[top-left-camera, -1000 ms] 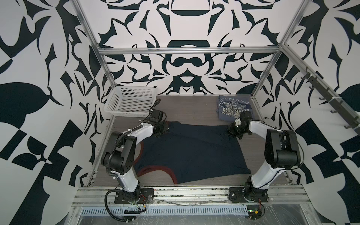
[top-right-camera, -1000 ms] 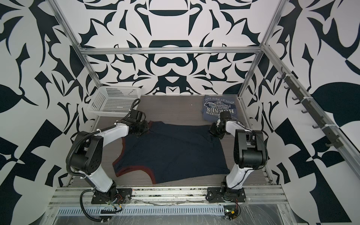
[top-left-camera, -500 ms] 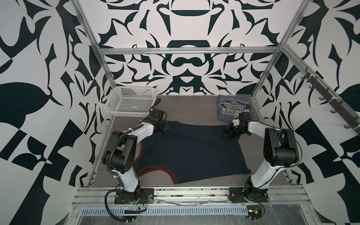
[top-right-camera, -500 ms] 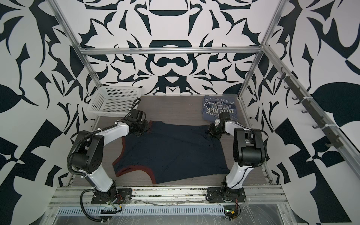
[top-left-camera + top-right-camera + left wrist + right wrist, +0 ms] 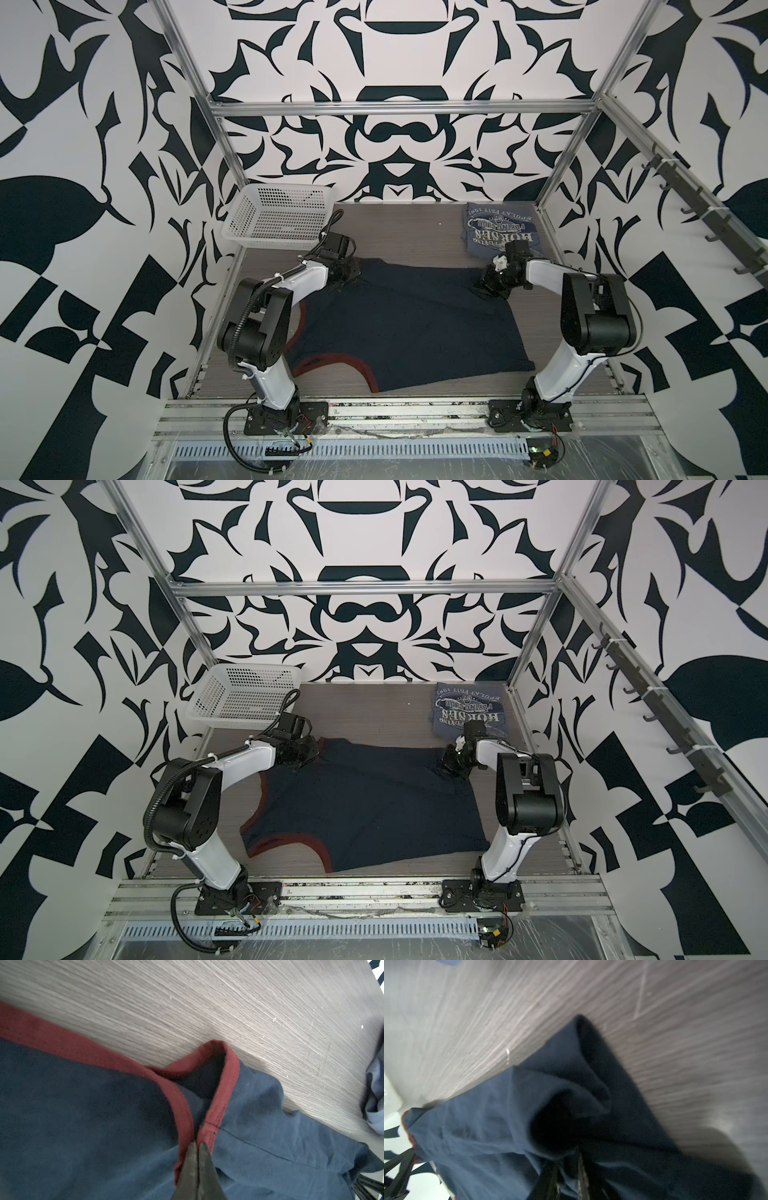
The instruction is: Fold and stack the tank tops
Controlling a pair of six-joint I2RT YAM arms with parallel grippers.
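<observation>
Pinching left gripper [image 5: 197, 1144]: clenched on the red-trimmed edge of the navy tank top [image 5: 407, 328], at its far left corner.
Right gripper [image 5: 566, 1167]: at the far right corner, cloth between slightly parted jaws; grasp unclear, view blurred.
Navy tank top: spread on the wooden table [image 5: 399, 232].
Grey-blue tank top [image 5: 500, 228]: folded, far right.
White basket [image 5: 274, 216]: far left.

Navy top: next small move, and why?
Probably open the left gripper and drop the strap: it is shut on the red trim, the navy top lies spread on the table, and the right gripper at the other far corner looks slightly parted, though blur leaves its grip unclear.
</observation>
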